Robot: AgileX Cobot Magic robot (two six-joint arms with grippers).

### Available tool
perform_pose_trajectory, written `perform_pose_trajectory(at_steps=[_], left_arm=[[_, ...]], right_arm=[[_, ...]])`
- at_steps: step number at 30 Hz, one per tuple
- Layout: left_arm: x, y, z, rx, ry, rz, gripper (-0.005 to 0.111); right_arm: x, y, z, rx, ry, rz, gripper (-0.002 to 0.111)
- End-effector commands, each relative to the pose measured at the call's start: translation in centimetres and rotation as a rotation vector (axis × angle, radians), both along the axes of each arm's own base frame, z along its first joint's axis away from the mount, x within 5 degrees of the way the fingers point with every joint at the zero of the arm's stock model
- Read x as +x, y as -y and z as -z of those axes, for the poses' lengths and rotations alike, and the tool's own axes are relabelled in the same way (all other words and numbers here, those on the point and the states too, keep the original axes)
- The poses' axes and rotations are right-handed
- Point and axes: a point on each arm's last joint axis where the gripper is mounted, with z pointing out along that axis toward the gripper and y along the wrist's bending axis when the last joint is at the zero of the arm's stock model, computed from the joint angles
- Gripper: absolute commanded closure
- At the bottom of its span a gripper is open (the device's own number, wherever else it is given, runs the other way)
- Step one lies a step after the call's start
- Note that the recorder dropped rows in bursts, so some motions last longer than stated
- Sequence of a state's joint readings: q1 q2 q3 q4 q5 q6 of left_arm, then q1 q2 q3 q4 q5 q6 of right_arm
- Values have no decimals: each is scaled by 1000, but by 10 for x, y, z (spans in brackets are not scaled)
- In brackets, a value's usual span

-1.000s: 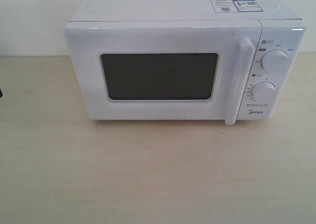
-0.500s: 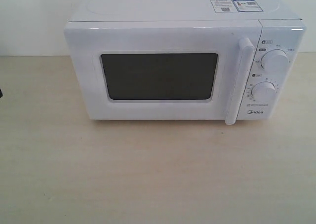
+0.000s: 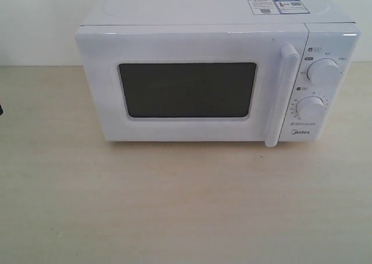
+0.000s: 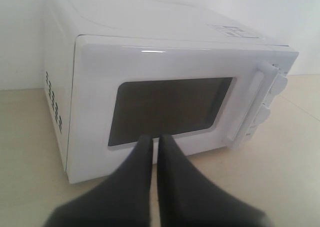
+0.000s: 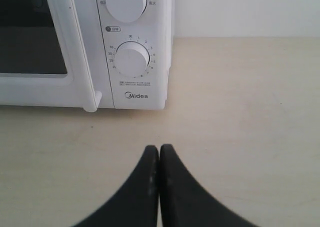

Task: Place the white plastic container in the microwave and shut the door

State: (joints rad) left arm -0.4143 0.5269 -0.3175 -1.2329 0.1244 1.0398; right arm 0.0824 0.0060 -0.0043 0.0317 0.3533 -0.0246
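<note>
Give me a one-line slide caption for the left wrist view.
Left gripper, fingers pressed together, faces the white microwave, its door shut, on a pale tabletop.

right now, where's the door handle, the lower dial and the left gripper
door handle (image 3: 281,95): exterior view, middle of the white bar
lower dial (image 3: 310,108): exterior view, centre of the knob
left gripper (image 4: 154,139): left wrist view, between the shut fingertips

The white Midea microwave (image 3: 174,14) stands upright just beyond the left claw (image 4: 151,141); its dark-windowed door (image 3: 189,89) is shut and faces that claw.
</note>
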Motion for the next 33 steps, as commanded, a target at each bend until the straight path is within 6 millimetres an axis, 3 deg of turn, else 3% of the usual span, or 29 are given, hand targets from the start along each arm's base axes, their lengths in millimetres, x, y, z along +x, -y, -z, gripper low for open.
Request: perform_pose_trajectory(at_steps=[1, 6, 33], left_arm=[[-1, 0, 0, 1, 7, 1, 102], [-1, 0, 0, 1, 6, 3, 102], [-1, 0, 0, 1, 7, 1, 102]], right_arm=[[0, 1, 1, -25, 5, 5, 108], [0, 4, 1, -6, 3, 68, 108], [0, 4, 1, -1, 6, 67, 108]])
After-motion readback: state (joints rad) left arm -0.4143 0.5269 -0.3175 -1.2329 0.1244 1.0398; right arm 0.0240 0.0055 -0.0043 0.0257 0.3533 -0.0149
